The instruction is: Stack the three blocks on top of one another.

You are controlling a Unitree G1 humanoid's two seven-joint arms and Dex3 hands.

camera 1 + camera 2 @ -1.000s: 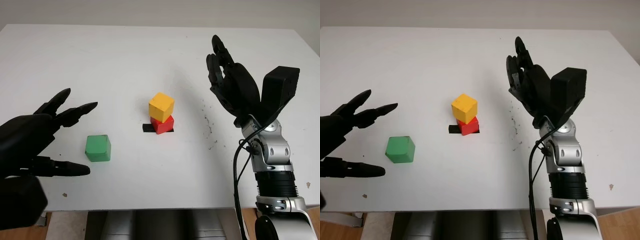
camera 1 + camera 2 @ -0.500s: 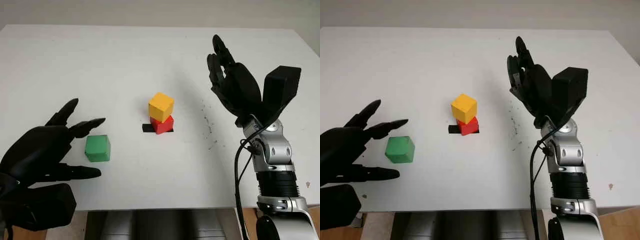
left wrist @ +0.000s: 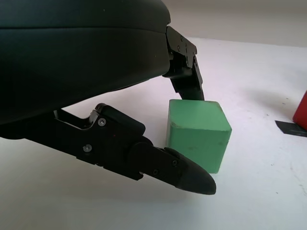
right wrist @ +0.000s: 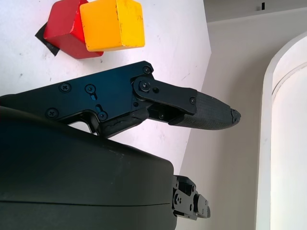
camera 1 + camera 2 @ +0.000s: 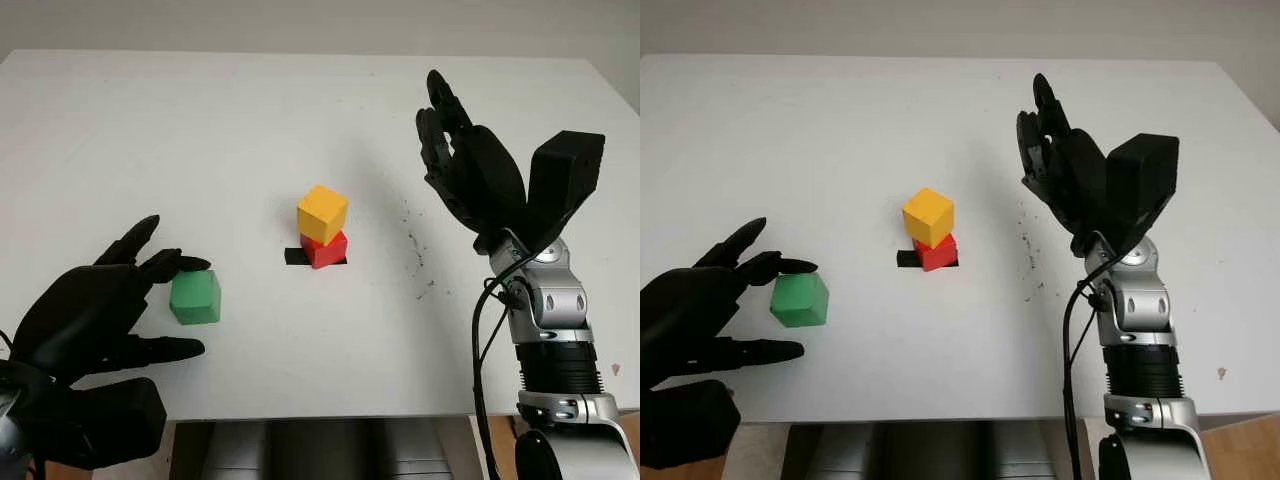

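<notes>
Already 2 of the 3 blocks are stacked: the yellow block [image 5: 323, 213] sits on the red block [image 5: 327, 249] near the middle of the white table [image 5: 250, 120], beside a small black tape mark [image 5: 294, 256]. The step in hand looks like the grasp of the green block [image 5: 195, 296], which stands on the table well to the left of the stack. The left hand [image 5: 95, 310] is open around it, holding nothing; 1 finger [image 3: 184, 72] reaches the block's far top edge and the thumb [image 3: 177, 167] lies low at its near side. Next the fingers need to close squarely on opposite faces, then lift.

The green block is a cube with no long axis, set flat, its faces turned slightly from the table edge.

The right hand [image 5: 470, 170] is open, raised above the table right of the stack.
</notes>
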